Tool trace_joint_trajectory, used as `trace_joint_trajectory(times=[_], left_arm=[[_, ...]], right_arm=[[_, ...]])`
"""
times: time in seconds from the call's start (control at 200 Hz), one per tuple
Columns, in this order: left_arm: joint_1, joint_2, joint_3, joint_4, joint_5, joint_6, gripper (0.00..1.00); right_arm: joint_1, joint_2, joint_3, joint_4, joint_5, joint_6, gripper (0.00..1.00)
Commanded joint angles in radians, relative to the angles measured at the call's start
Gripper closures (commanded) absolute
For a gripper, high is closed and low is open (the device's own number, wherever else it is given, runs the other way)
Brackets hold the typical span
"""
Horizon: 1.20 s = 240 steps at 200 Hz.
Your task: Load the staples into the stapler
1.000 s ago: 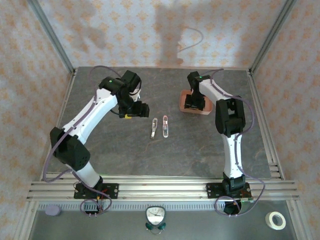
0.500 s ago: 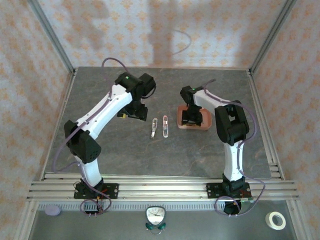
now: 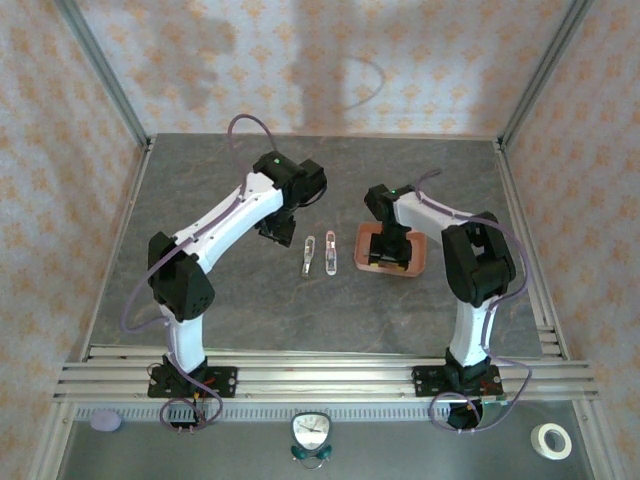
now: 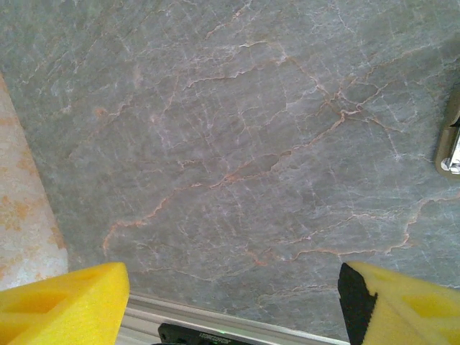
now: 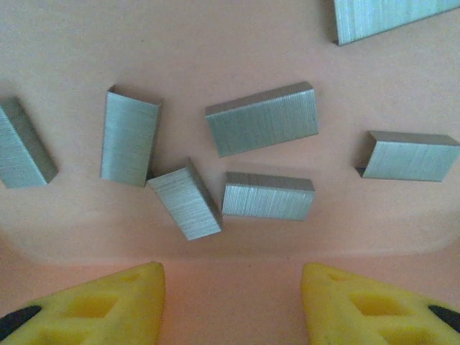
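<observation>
Several grey staples [image 5: 262, 118] lie loose on the floor of the salmon-pink tray [image 5: 215, 57]. My right gripper [image 5: 233, 302] hangs open just above them, yellow fingertips [image 5: 93, 302] apart, nothing between them. From above, the right gripper [image 3: 385, 245] is inside the tray [image 3: 415, 262]. Two small staplers lie side by side at mid-table. My left gripper [image 3: 280, 228] is open over bare table just left of the staplers. In the left wrist view the left gripper [image 4: 233, 302] is empty, and one stapler's silver end [image 4: 451, 144] shows at the right edge.
An aluminium rail [image 3: 320, 375] runs along the near edge of the grey stone table. Beyond it sit a small clock [image 3: 311, 432], a white tape roll [image 3: 550, 440] and a purple disc [image 3: 105, 421]. Wallpapered walls close in the back and sides.
My left arm has turned, its gripper staying close to the staplers. The right gripper and the tray have shifted nearer to me and slightly right.
</observation>
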State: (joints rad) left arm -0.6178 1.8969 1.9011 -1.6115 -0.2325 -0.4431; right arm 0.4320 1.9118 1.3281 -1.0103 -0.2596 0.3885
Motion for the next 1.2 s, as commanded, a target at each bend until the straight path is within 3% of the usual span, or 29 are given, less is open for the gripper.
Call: trace_joint_trajectory(times=[0.0,0.37,0.631,0.956,1.196], left_arm=[[-0.005,0.002,-0.01,-0.111,-0.052,0.023,0.21],[-0.013,-0.01,-0.061,-0.058,-0.013,0.075,0.17],[-0.002,-0.136,-0.203,0.141,0.148,0.109,0.18],[0.089,-0.275,-0.457,0.391,0.381,0.058,0.18],[0.146,-0.336,-0.598,0.577,0.523,0.006,0.2]], right_arm=[[0.008,-0.052,-0.015,-0.021,0.011,0.046,0.47],[0.009,-0.084,0.071,-0.068,0.037,0.046,0.45],[-0.005,-0.112,0.066,-0.081,0.111,0.032,0.44],[-0.011,-0.038,0.122,-0.086,0.167,-0.013,0.44],[-0.013,-0.02,0.129,-0.011,0.132,-0.023,0.44]])
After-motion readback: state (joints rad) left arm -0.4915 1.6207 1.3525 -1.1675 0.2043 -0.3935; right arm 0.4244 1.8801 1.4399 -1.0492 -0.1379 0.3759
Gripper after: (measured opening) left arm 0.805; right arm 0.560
